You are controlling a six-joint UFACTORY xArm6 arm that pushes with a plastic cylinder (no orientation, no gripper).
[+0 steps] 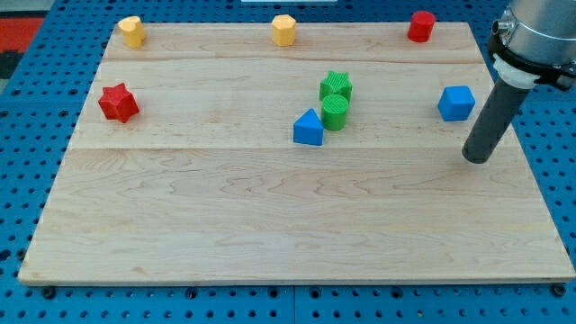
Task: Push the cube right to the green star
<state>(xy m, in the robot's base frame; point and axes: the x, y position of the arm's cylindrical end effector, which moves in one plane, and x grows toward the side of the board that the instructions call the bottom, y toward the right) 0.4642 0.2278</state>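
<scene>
A blue cube (456,103) sits on the wooden board (270,225) at the view's right. A green star (336,85) lies near the board's middle, touching a green cylinder (335,112) just below it. A blue triangular block (309,128) lies to the lower left of the cylinder. My tip (478,158) rests on the board a little below and to the right of the blue cube, apart from it.
A red star (118,103) sits at the view's left. Along the top edge lie a yellow block (132,31), a yellow hexagonal block (284,30) and a red block (420,26). The board lies on a blue pegboard (27,108).
</scene>
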